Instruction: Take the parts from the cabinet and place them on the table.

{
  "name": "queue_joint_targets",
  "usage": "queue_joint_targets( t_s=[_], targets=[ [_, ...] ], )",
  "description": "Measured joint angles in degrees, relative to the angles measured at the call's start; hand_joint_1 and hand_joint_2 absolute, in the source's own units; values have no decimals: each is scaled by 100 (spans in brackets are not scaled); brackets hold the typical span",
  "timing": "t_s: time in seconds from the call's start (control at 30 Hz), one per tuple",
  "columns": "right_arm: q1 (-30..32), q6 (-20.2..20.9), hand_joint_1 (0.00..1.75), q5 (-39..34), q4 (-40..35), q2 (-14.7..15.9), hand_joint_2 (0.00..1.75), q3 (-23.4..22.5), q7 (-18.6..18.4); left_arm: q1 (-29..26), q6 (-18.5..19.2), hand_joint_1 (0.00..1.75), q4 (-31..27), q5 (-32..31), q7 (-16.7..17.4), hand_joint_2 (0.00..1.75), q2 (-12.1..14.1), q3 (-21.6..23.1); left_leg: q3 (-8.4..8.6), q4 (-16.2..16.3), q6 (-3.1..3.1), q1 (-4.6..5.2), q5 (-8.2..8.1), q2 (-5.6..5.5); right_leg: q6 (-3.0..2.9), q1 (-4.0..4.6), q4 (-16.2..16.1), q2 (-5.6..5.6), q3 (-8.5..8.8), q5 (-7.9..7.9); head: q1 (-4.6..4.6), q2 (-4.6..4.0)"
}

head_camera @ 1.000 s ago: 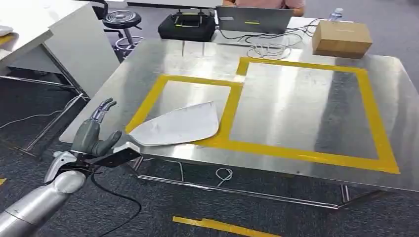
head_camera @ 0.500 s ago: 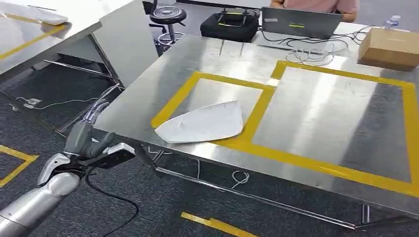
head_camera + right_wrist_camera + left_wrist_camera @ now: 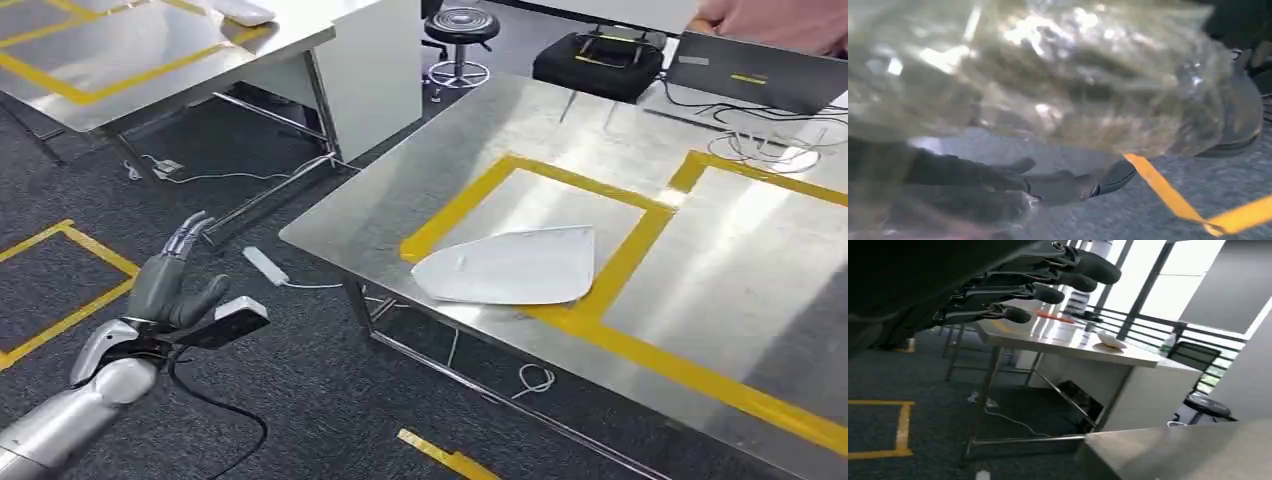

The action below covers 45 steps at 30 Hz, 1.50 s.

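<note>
A flat white part (image 3: 510, 268) lies across the front strip of the yellow tape frame near the front corner of the steel table (image 3: 400, 190). My left hand (image 3: 175, 285) hangs over the carpet left of that corner with fingers spread and nothing in it; its dark fingers (image 3: 1013, 285) reach out straight in the left wrist view. In the right wrist view, crinkled clear plastic (image 3: 1048, 75) covers most of the picture, and my right hand (image 3: 1048, 187) shows dark beneath it. Whether that hand grips the plastic cannot be made out.
A second taped steel table (image 3: 130, 60) stands at the far left with a white part (image 3: 243, 12) on it. A stool (image 3: 462, 22), black case (image 3: 605, 60), laptop (image 3: 765, 75) and a person (image 3: 780, 20) are behind. A white power strip (image 3: 264, 265) and cables lie on the carpet.
The camera has turned left, so the table with the white part slid to the right of the picture. My left hand stays empty, now well apart from the table edge.
</note>
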<state>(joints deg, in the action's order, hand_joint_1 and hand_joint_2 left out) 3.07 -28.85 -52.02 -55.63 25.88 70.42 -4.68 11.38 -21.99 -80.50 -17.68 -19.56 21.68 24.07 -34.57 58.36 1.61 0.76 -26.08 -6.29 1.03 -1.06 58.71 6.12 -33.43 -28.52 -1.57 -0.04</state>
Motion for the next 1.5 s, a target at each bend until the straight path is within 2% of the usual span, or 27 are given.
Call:
queue_joint_targets(
  t_s=[0.1, 0.13, 0.2, 0.23, 0.3, 0.33, 0.4, 0.43, 0.47, 0.5, 0.63, 0.67, 0.7, 0.73, 0.87, 0.93, 0.97, 1.0, 1.03, 1.07, 1.17, 1.2, 1.27, 1.3, 1.37, 1.43, 1.5],
  targets=[
    [9, -55, 0, -111, -37, 39, 0, 50, 35, -222, -118, 0, 43, -74, 74, 0, 101, -135, -49, -27, -121, -101, 48, -215, -36, 65, -63, -164, 87, -34, 15, 0],
    [15, -66, 0, -135, -50, 39, 0, 59, 61, -295, -129, 0, 52, -105, 94, 0, 145, -182, -45, -31, -157, -71, 50, -301, -73, 13, -121, -252, 125, -11, 4, 0],
    [21, -94, 0, -192, -83, 55, 0, 87, 105, -373, -168, 0, 83, -114, 146, 0, 221, -280, -195, 306, -211, -50, -203, 281, -130, 8, -166, -417, 190, -15, -61, 0],
    [31, -116, 0, -235, -90, 55, 0, 102, 111, -381, -181, 0, 107, -114, 172, 0, 216, -310, -391, 699, -250, -60, -407, 435, -147, 10, -165, -504, 205, -28, -66, 0],
    [55, -171, 0, -304, -92, 55, 0, 140, 133, -545, -186, 0, 162, -114, 234, 0, 221, -361, -822, 1544, -308, -104, -729, 570, -164, 17, -163, -688, 224, -62, -63, 0],
    [64, -210, 0, -354, -98, 55, 0, 164, 164, -674, -186, 0, 203, -114, 249, 0, 223, -413, -899, 1688, -325, -124, -721, 583, -161, 17, -162, -766, 235, -77, -68, 0],
    [85, -293, 0, -444, -136, 55, 0, 210, 201, -855, -183, 0, 280, -116, 289, 0, 223, -501, -674, 1258, -337, -144, -374, 613, -142, 19, -162, -915, 270, -112, -68, 0],
    [97, -334, 0, -487, -155, 57, 0, 227, 225, -934, -177, 0, 319, -116, 324, 0, 223, -547, -350, 662, -325, -140, -85, 693, -120, 20, -162, -1001, 308, -139, -68, 0],
    [97, -367, 0, -525, -173, 57, 0, 242, 241, -991, -168, 0, 347, -116, 362, 0, 221, -592, -88, 219, -308, -130, 81, 868, -100, 24, -162, -1059, 342, -164, -70, 0],
    [101, -419, 0, -572, -199, 67, 0, 255, 271, -1038, -153, 0, 402, -116, 408, 0, 212, -619, 38, -11, -268, -49, -40, 1135, -59, 68, -162, -1128, 369, -196, -72, 0],
    [86, -594, 0, -743, -323, 122, 0, 345, 339, -1326, -144, 0, 668, -116, 518, 0, 164, -651, 35, -58, -124, -49, 0, 827, 82, 63, -220, -1369, 488, -260, -68, 0],
    [91, -607, 0, -756, -350, 138, 0, 356, 350, -1399, -151, 0, 708, -116, 529, 0, 153, -656, 65, -89, -80, -96, 23, 779, 133, 38, -188, -1204, 443, -331, -57, 0],
    [100, -614, 0, -756, -374, 144, 0, 376, 365, -1417, -153, 0, 738, -114, 529, 0, 146, -660, 65, -89, -55, -99, 20, 727, 134, 25, 3, -893, 383, -470, -50, 0],
    [104, -614, 0, -763, -394, 153, 0, 396, 365, -1415, -153, 0, 772, -114, 529, 0, 127, -658, 59, -89, -19, -98, 19, 655, 129, 28, 422, -714, 184, -695, -39, 0],
    [107, -702, 0, -874, -422, 177, 0, 470, 376, -1467, -59, 0, 910, -61, 700, 0, 55, -647, 64, -87, 2, -75, 7, 432, 116, 49, 1665, -620, -493, -1104, -31, 0],
    [115, -799, 0, -1029, -481, 199, 0, 522, 409, -1579, -37, 0, 1092, 91, 830, 0, -5, -638, 85, -84, 7, -59, 2, 273, 79, 51, 1337, -606, -436, -729, -33, 0],
    [116, -839, 0, -1091, -514, 214, 0, 538, 420, -1634, -37, 0, 1181, 162, 879, 0, -37, -630, 102, -84, 2, -58, -2, 188, 56, 51, 827, -558, -222, -422, -35, 0],
    [108, -879, 0, -1154, -547, 232, 0, 560, 439, -1686, -35, 0, 1266, 223, 903, 0, -70, -614, 117, -83, -4, -58, -5, 109, 22, 48, 257, -395, 31, -135, -30, 0],
    [101, -929, 0, -1245, -577, 258, 0, 607, 468, -1725, 17, 0, 1376, 329, 946, 0, -109, -577, 114, -82, -17, -62, -10, 37, -18, 33, -48, -72, 180, -126, -39, 0],
    [95, -964, 0, -1305, -601, 264, 0, 645, 479, -1742, 74, 0, 1483, 421, 985, 0, -127, -540, 92, -51, -48, -44, -26, -23, -12, 10, -153, -66, 228, -140, -41, 0],
    [66, -1016, 0, -1405, -677, 313, 0, 721, 511, -1954, 105, 0, 1724, 551, 1014, 0, -166, -433, 52, -93, -181, -110, 30, -231, -73, 75, -134, -271, 287, -127, -37, 0],
    [66, -1025, 0, -1416, -706, 313, 0, 734, 516, -1988, 107, 0, 1771, 566, 1027, 0, -161, -409, 47, -52, -197, -113, -10, -224, -123, 18, -215, -371, 328, -89, -35, 0],
    [54, -1047, 0, -1502, -728, 328, 0, 785, 542, -1981, 153, 0, 1875, 712, 1133, 0, -168, -363, -174, 420, -251, -72, -332, 343, -168, 41, -248, -539, 379, -98, -87, 0],
    [54, -1058, 0, -1574, -739, 328, 0, 815, 573, -1966, 193, 0, 1937, 805, 1222, 0, -175, -326, -384, 856, -279, -82, -554, 468, -183, 51, -247, -629, 387, -110, -85, 0],
    [39, -1077, 0, -1646, -743, 330, 0, 872, 590, -2000, 225, 0, 2069, 883, 1272, 0, -199, -215, -760, 1619, -320, -116, -842, 562, -194, 62, -245, -790, 393, -136, -81, 0],
    [10, -1088, 0, -1719, -743, 330, 0, 927, 605, -2076, 223, 0, 2211, 1001, 1346, 0, -216, -112, -688, 1502, -344, -145, -614, 589, -173, 63, -244, -946, 424, -167, -85, 0],
    [-15, -1088, 0, -1869, -748, 330, 0, 955, 649, -2070, 265, 0, 2413, 1264, 1511, 0, -223, 26, -123, 498, -335, -148, -107, 714, -139, 59, -244, -1092, 496, -216, -85, 0]
  ],
)
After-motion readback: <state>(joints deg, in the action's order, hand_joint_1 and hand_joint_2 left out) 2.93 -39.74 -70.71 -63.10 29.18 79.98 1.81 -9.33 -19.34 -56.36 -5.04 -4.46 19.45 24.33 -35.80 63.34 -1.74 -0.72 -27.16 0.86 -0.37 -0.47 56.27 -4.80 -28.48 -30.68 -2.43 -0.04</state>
